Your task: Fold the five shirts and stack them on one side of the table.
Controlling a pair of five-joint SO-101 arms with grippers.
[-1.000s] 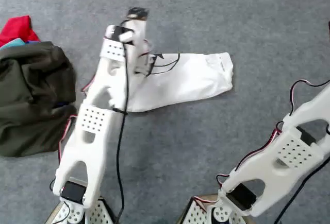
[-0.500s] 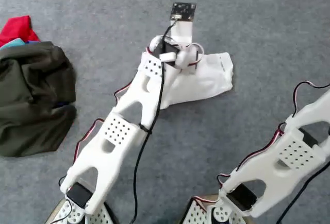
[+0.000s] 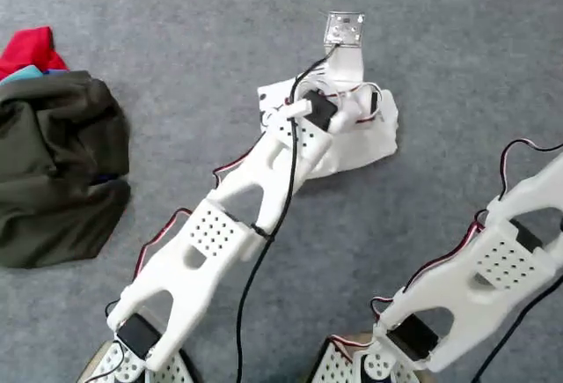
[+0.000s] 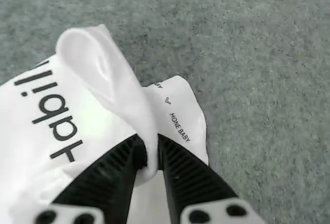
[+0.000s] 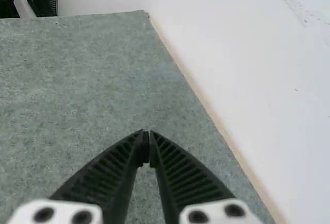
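1. White shirt [image 3: 376,135] lies bunched on the grey table [image 3: 176,48], at about 1 o'clock from the table's middle in the high view, well apart from the other clothes.
2. Clamped on it is the left claw [image 4: 149,151]: a ridge of white cloth is pinched between the two black fingers [image 4: 111,170], and a rounded loop of the cloth stands up just past their tips.
3. Seen from the left wrist, the white shirt [image 4: 62,116], with black lettering on it, spreads away to one side of the claw; bare table [image 4: 258,54] lies on the other side.
4. In the high view the left arm [image 3: 211,233] stretches from 7 o'clock up to the shirt, and its wrist covers the middle of the cloth. White fabric shows at 3 o'clock and at 9 o'clock of the wrist.
5. Fingertips of the right claw [image 5: 146,142] meet with nothing between them, over bare table [image 5: 67,69] near the table's edge.
6. At 4 o'clock in the high view stands the right arm [image 3: 493,268], well apart from the white shirt.
7. At the 9 o'clock edge a dark shirt [image 3: 53,163] lies in a heap. A red shirt [image 3: 31,47] sits at 10 o'clock, touching the heap's far side.
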